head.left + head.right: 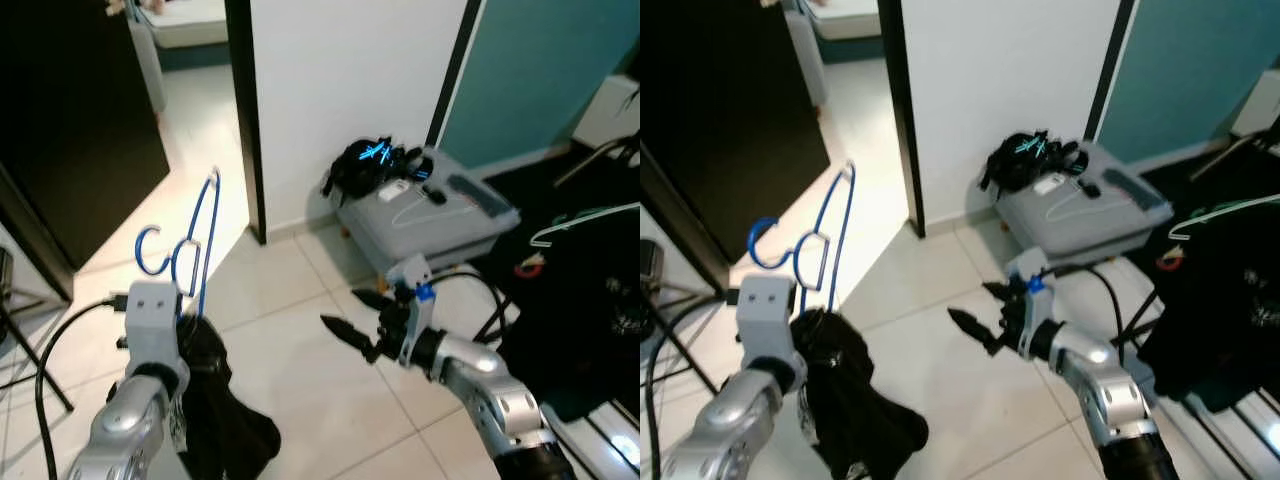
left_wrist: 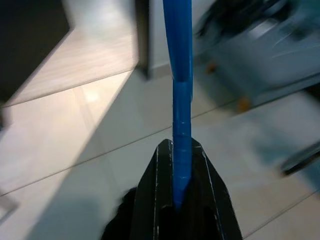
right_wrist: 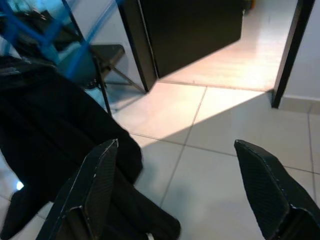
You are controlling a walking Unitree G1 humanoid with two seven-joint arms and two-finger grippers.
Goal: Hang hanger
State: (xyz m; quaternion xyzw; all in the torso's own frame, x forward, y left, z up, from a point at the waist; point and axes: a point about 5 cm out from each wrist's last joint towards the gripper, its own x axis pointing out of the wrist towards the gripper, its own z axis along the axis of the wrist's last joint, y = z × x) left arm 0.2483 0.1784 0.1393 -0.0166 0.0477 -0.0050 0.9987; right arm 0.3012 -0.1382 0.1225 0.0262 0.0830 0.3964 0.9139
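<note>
Two grippers are showing in the left eye view: the left gripper (image 1: 185, 320) is holding a blue hanger (image 1: 190, 240) upright, with a black garment (image 1: 225, 420) draping below it over the tiled floor (image 1: 290, 330); the right gripper (image 1: 355, 320) is hovering mid-floor, fingers apart, near a grey case (image 1: 440, 215). Left wrist view: fingers (image 2: 150, 210) are clamping on the hanger's blue bar. Right wrist view: spread fingers (image 3: 97, 185) are pointing toward the black garment and hanger.
</note>
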